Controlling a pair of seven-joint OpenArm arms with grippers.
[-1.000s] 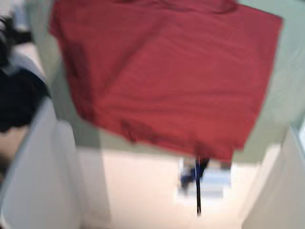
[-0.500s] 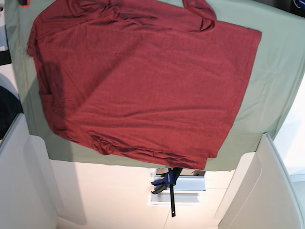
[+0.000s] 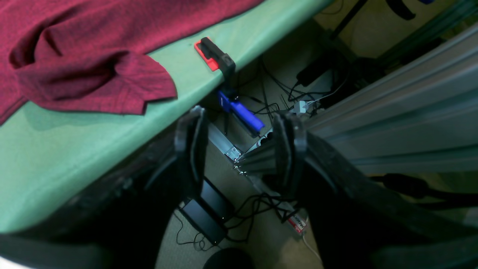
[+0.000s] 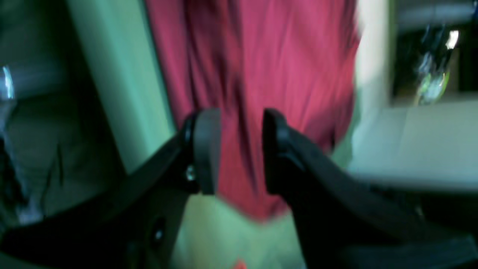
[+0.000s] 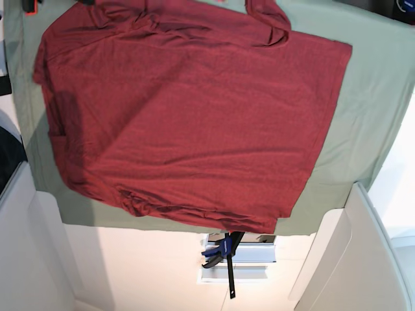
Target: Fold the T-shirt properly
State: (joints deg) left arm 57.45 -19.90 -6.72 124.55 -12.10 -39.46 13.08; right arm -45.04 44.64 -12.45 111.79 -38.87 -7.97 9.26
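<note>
Lying broad and unfolded across the green cloth (image 5: 373, 97), the shirt (image 5: 201, 116) has creases over its body and bunched fabric along its lower edge in the base view. At the top of that view, a loop of its fabric sticks out near the corner. The left wrist view shows one part doubled over into a crumpled flap, just beside a clamp (image 3: 220, 58) on the cloth's edge. Another clamp (image 5: 225, 249) hangs at the cloth's near edge in the base view. The left gripper (image 3: 241, 119) is spread, with nothing between its fingers, beyond the cloth's edge. The right gripper (image 4: 241, 123) is spread too, the shirt showing blurred behind it.
</note>
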